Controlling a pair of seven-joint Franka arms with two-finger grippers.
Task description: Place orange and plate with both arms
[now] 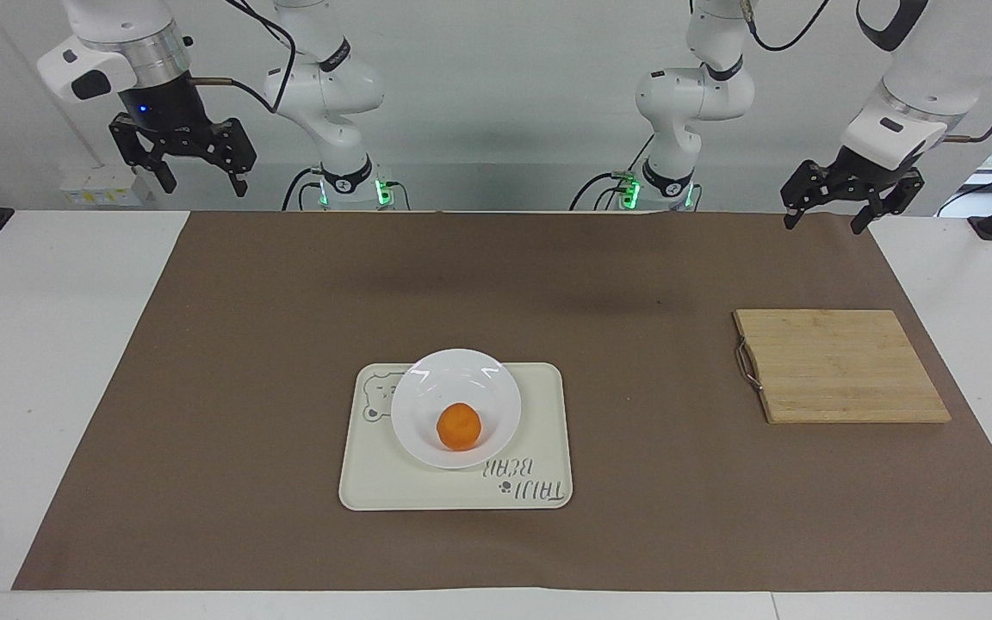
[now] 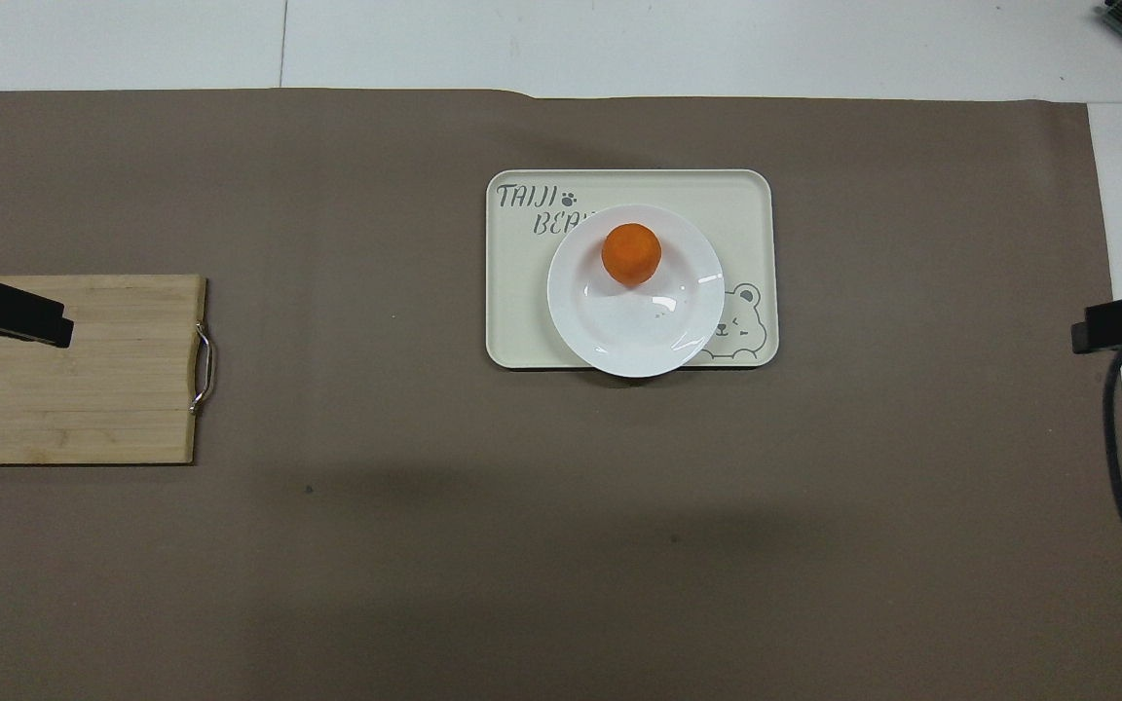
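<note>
You have the orange (image 1: 459,427) sitting in the plate (image 1: 424,405) on the tray (image 1: 539,413), mid-table toward the edge farthest from the robots. Both grippers hang spread and empty — left gripper (image 1: 831,205) and right gripper (image 1: 183,160) up at the robots' corners, brown mat (image 1: 289,301) bare between.

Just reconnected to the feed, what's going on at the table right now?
Nothing is being handled. The orange sits in the plate, which rests on the bear tray. The right gripper and left gripper both hang open and empty, raised by their bases. The cutting board lies bare toward the left arm's end.
</note>
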